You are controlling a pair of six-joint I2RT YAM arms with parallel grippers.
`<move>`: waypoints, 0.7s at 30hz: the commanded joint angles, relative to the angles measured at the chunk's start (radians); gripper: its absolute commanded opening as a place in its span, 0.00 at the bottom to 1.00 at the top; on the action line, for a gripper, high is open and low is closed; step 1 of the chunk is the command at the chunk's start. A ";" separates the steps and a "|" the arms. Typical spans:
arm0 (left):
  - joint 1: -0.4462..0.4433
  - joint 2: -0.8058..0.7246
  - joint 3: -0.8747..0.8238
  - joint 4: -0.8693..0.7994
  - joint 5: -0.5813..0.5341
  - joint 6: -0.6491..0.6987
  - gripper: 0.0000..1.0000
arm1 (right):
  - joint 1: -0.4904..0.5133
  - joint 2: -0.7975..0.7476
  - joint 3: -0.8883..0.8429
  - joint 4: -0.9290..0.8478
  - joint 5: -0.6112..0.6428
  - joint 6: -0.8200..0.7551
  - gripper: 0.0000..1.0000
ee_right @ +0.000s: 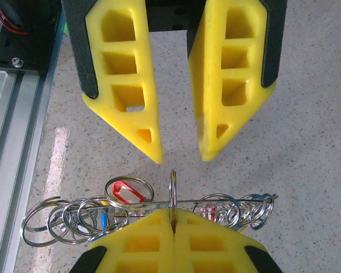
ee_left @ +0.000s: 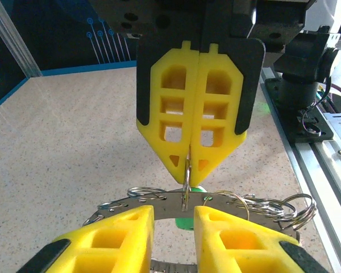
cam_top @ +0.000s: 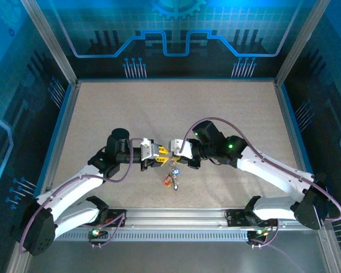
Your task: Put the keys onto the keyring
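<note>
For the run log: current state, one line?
left gripper: open, facing keyring | right gripper: shut on small ring | keys: dangling beneath

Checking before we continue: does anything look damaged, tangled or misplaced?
Nothing stands out. The right claw is shut on a loop of the keyring, keys dangling below; the left claw stands open opposite.

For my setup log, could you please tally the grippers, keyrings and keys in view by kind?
Grippers: 2, left gripper and right gripper
Keyring: 1
Keys: too bunched to count
Total: 3 counted
</note>
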 commanded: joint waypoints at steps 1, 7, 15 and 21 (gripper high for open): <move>-0.010 0.007 0.027 0.024 0.028 -0.019 0.25 | 0.015 0.014 0.046 0.014 -0.028 0.006 0.00; -0.013 0.022 0.032 0.017 0.010 -0.020 0.21 | 0.030 0.040 0.065 0.027 -0.033 0.012 0.00; -0.015 0.023 0.046 -0.038 -0.019 0.016 0.10 | 0.029 0.036 0.058 0.061 -0.053 0.026 0.00; -0.015 0.011 0.042 -0.028 0.008 0.016 0.00 | 0.021 0.009 0.030 0.101 -0.088 0.028 0.04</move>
